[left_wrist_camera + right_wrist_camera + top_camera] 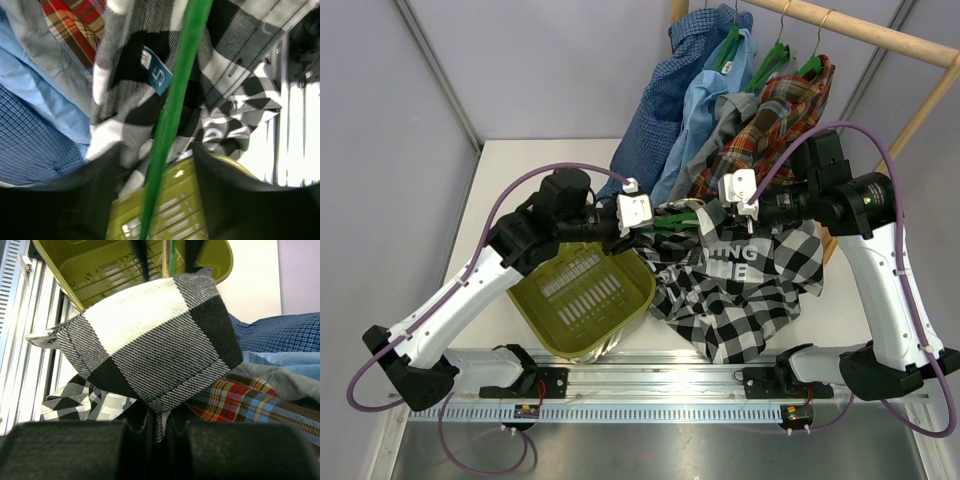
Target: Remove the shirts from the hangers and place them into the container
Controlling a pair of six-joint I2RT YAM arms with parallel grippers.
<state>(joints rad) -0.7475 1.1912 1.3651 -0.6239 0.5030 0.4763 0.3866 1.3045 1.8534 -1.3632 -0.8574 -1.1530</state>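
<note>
The right claw (160, 426) is pinching the large black-and-white check button-up shirt (150, 340), draping just right of the olive-green rectangular plastic tub (535, 310), while the left claw (157, 167) is closing around the thin green plastic hanger (175, 100), which is risking slipping loose and snagging inside the cloth.

hanger (173, 115): green bar, slanted | checked shirt (130, 100): behind hanger | olive tub (172, 215): behind hanger's lower end | fingers (235, 210): flanking hanger, apart
</note>
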